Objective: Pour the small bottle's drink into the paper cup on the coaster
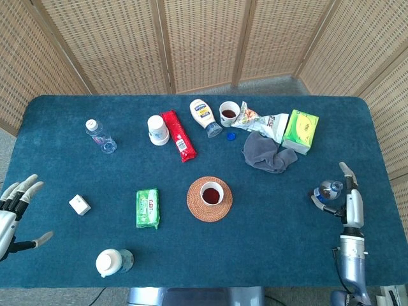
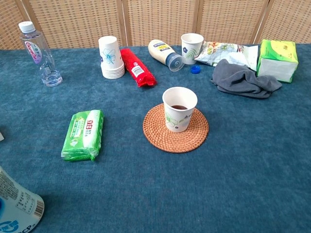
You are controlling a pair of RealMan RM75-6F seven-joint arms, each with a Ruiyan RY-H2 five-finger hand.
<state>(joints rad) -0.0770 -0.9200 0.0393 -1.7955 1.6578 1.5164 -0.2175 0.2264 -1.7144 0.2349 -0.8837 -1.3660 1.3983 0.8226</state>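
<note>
A paper cup [image 1: 211, 192] [image 2: 179, 109] with dark drink in it stands on the round woven coaster [image 1: 196, 208] [image 2: 155, 132] at the table's middle. Far to the right, near the table's edge, my right hand [image 1: 348, 203] is open by the small clear bottle [image 1: 326, 189], not holding it; the bottle seems uncapped. A blue cap [image 1: 231, 136] [image 2: 195, 69] lies at the back. My left hand [image 1: 14, 209] hovers at the left edge, holding nothing, fingers spread. Neither hand shows in the chest view.
Along the back are a water bottle [image 1: 101, 135], stacked cups [image 1: 157, 130], a red packet [image 1: 178, 134], a lying sauce bottle [image 1: 205, 117], a second cup [image 1: 229, 113], a grey cloth [image 1: 268, 152] and a green box [image 1: 301, 131]. A green pack [image 1: 147, 208] lies left of the coaster.
</note>
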